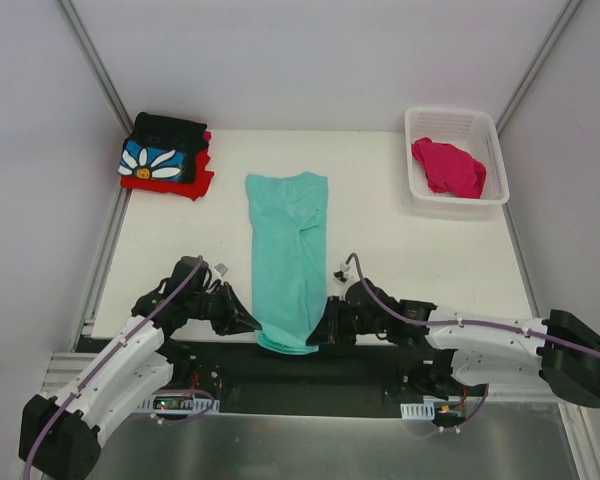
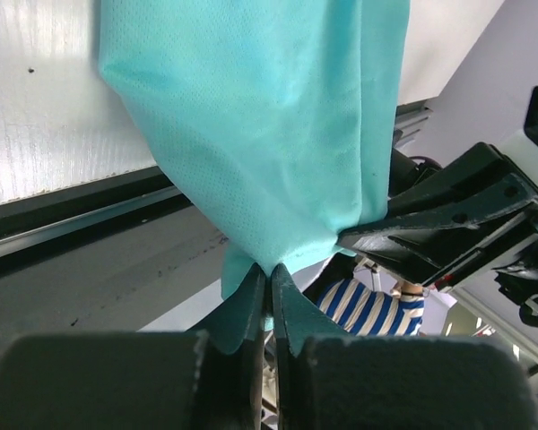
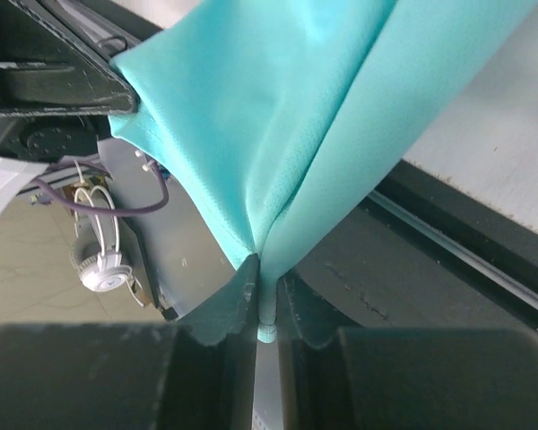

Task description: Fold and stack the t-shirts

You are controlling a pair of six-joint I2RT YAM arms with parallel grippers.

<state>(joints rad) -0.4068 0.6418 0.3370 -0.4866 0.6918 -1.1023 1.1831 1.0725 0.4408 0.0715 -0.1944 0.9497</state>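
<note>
Left end effector (image 2: 269, 273), seen from its wrist camera, is closed on a pinch of the mint-teal t-shirt (image 2: 269, 134), with cloth gathered between both fingers. Right end effector (image 3: 264, 269) is likewise clamped on a fold of the same shirt, the fabric rising away from its fingertips in two taut sheets. From above, the two end effectors face each other at the near edge of the counter (image 1: 400, 250), left one at the shirt's left near corner and right one at its right near corner. The shirt is folded lengthwise into a narrow strip. It lies flat from mid-counter toward the arms, and its near end curls over the counter's edge between the fingers.

At the far left corner a black t-shirt (image 1: 163, 155) with a white daisy on blue lies folded on top of a folded red t-shirt (image 1: 195, 185). At the far right, a white lattice basket (image 1: 455, 112) holds the crumpled magenta-pink t-shirt (image 1: 448, 165).
</note>
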